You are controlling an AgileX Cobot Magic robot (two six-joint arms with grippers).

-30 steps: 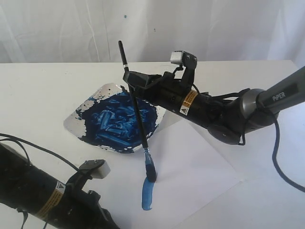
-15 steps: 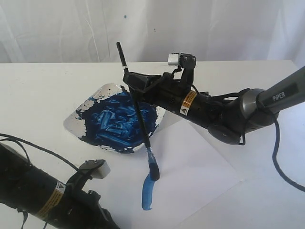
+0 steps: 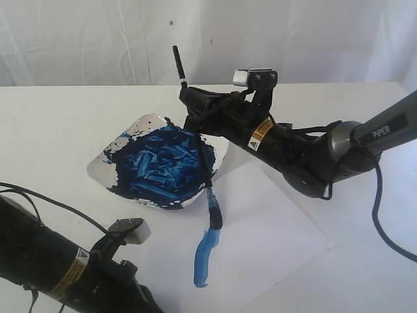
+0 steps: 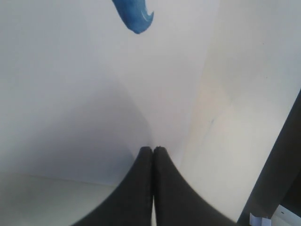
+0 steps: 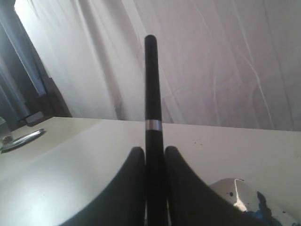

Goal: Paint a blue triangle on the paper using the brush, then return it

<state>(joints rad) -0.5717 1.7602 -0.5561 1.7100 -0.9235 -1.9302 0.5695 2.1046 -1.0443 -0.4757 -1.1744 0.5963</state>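
My right gripper (image 3: 193,109) is shut on the black handle of the brush (image 3: 197,140), above the far right edge of the paint dish (image 3: 114,160). The brush slants down, and its blue-loaded tip (image 3: 215,220) meets the paper (image 3: 273,228). One thick blue stroke (image 3: 204,257) runs on the paper from the tip toward me; no whole blue triangle is in view. In the right wrist view the brush (image 5: 151,94) stands gripped between the fingers of the right gripper (image 5: 153,151). My left gripper (image 4: 153,149) is shut and empty, low over the paper (image 4: 94,94) near the stroke's end (image 4: 135,18).
The white dish is smeared with dark blue paint (image 3: 163,163) and sits at the paper's far left corner. The left arm (image 3: 58,270) lies along the near left edge. A white curtain (image 3: 98,39) hangs behind the table. The right arm's cable (image 3: 381,222) hangs at the right.
The right gripper has shifted right and back, tilting the handle. The brush tip has slid up the paper toward the dish and drawn the stroke longer. The left arm has not moved.
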